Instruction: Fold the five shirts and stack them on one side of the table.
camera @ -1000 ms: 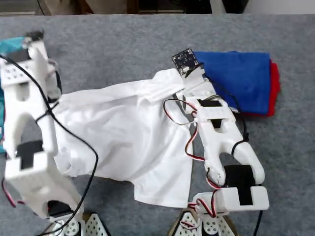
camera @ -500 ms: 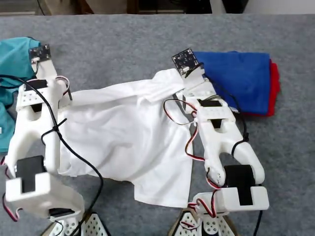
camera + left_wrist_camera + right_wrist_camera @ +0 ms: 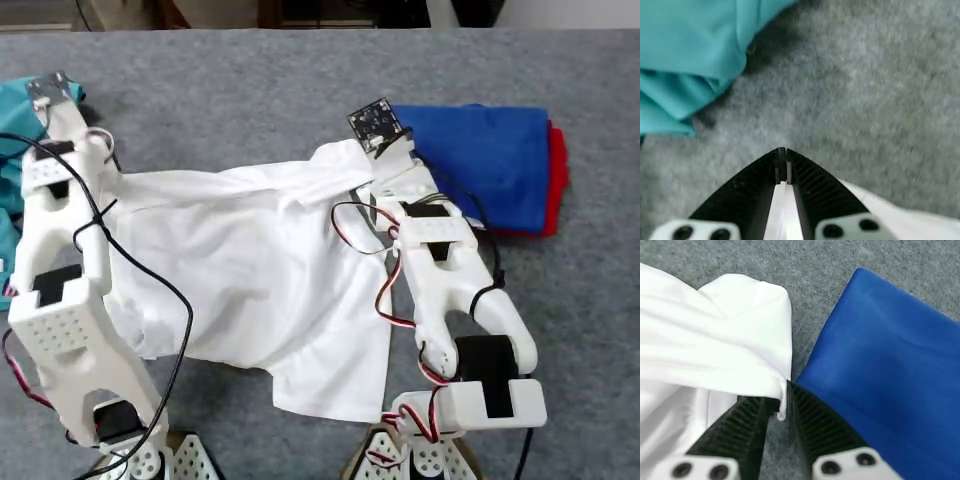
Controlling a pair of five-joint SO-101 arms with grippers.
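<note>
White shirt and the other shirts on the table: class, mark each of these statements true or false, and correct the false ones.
1. The white shirt lies spread out between the two arms. True.
2. The folded blue shirt lies under the red shirt. False: the blue one lies on top of the red one.
3. The right gripper is shut on an edge of the white shirt. True.
4. The left gripper is open and holds nothing. False: it is shut on white cloth.
5. The teal shirt is neatly folded on the stack. False: it lies rumpled at the table's other side.
</note>
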